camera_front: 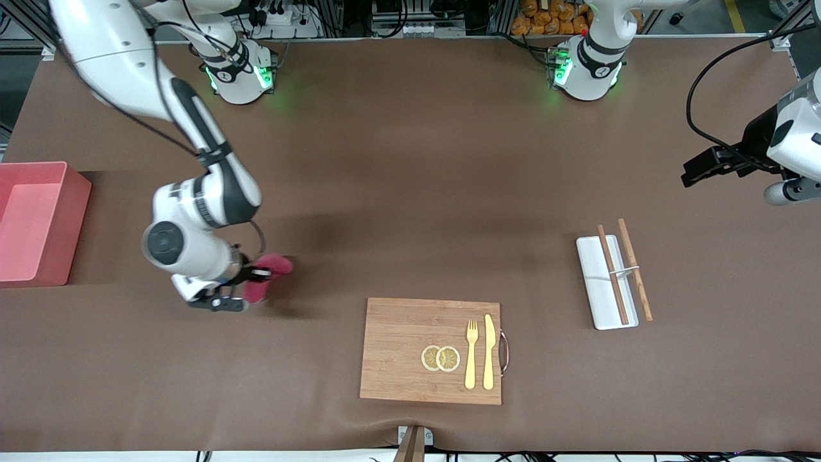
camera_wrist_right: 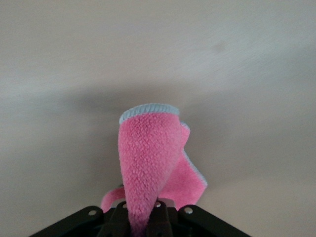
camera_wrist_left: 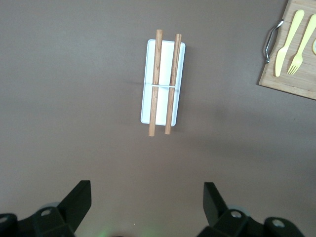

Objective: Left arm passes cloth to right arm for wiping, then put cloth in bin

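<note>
The cloth [camera_wrist_right: 153, 163], a fuzzy magenta-pink towel with a pale blue edge, is pinched between the closed fingers of the right gripper [camera_front: 253, 276]. In the right wrist view it is seen folded over itself, standing out from the fingertips. In the front view it is held low over bare brown table [camera_front: 410, 179], between the bin [camera_front: 38, 221] and the wooden cutting board [camera_front: 410, 350]; whether it touches the table cannot be told.

The handover appears to be finished, and the step in hand is judged to be either the wiping or the carry toward the bin. For binning, the cloth would need to be lifted clear of the surface, carried over the bin's wall at the right arm's end of the table, and released only once it is above the open box.

The right arm [camera_front: 192, 218] is reached well out from its base and folded at the elbow, with its wrist tipped down toward the table.

The left gripper [camera_wrist_left: 148, 207] is held with its fingers wide apart and empty, high over the table near a white tray [camera_wrist_left: 163, 81] with two wooden sticks [camera_wrist_left: 163, 84] across it. The left arm [camera_front: 782, 147] is drawn back to its own end of the table and waits.

A fork [camera_front: 471, 353], a knife [camera_front: 489, 351] and two lemon slices [camera_front: 441, 358] lie on the board.
</note>
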You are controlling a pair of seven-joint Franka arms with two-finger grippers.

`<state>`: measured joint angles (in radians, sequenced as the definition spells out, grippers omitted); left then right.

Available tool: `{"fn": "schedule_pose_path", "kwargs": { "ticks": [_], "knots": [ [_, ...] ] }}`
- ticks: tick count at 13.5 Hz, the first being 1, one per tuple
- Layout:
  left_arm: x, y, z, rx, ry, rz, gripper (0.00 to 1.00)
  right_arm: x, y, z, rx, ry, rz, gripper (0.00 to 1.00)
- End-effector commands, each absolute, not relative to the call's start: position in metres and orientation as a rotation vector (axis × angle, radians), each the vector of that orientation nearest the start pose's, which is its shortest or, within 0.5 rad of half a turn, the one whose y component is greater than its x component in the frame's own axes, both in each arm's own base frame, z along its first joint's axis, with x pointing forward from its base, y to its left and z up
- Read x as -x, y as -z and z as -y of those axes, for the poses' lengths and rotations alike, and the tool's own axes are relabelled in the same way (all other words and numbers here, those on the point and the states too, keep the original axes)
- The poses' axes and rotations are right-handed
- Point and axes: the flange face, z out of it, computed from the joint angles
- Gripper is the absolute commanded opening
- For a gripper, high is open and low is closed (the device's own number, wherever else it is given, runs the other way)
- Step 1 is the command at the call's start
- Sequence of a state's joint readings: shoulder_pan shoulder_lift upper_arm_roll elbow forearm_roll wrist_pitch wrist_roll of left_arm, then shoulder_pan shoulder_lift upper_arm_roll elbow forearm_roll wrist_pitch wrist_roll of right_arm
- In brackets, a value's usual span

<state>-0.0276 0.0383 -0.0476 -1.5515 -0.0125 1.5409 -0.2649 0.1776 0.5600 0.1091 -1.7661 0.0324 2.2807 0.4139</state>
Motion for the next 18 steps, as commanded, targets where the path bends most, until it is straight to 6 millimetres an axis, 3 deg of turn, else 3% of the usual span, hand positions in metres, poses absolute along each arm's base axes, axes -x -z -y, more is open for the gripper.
{"fn": "schedule_pose_path", "kwargs": {
  "ticks": [1,5,6,7,11,12,14,18],
  "knots": [
    [-0.552,-0.618,0.042,3.149,-0.057,0.290,1.00,-0.619,-0.272,-0.229,2.966,-0.109,-0.443,0.00],
    [-0.552,-0.620,0.047,3.152,-0.050,0.276,1.00,-0.626,-0.323,-0.230,2.900,-0.034,-0.447,0.00],
    [-0.551,-0.622,0.049,3.153,-0.046,0.271,1.00,-0.626,-0.332,-0.225,2.904,-0.041,-0.440,0.00],
    [-0.551,-0.622,0.055,3.154,-0.046,0.254,1.00,-0.630,-0.337,-0.206,2.919,-0.044,-0.383,0.00],
    [-0.550,-0.620,0.062,3.145,-0.054,0.256,1.00,-0.653,-0.338,-0.087,2.956,0.012,-0.103,0.00],
    [-0.550,-0.620,0.062,3.145,-0.054,0.256,1.00,-0.656,-0.343,-0.046,2.998,0.040,-0.049,0.00],
    [-0.550,-0.620,0.063,3.145,-0.051,0.256,1.00,-0.651,-0.346,0.035,3.013,-0.007,0.072,0.00],
    [-0.549,-0.621,0.074,3.145,-0.048,0.224,1.00,-0.624,-0.376,0.199,3.002,0.062,0.382,0.00]
  ]
}}
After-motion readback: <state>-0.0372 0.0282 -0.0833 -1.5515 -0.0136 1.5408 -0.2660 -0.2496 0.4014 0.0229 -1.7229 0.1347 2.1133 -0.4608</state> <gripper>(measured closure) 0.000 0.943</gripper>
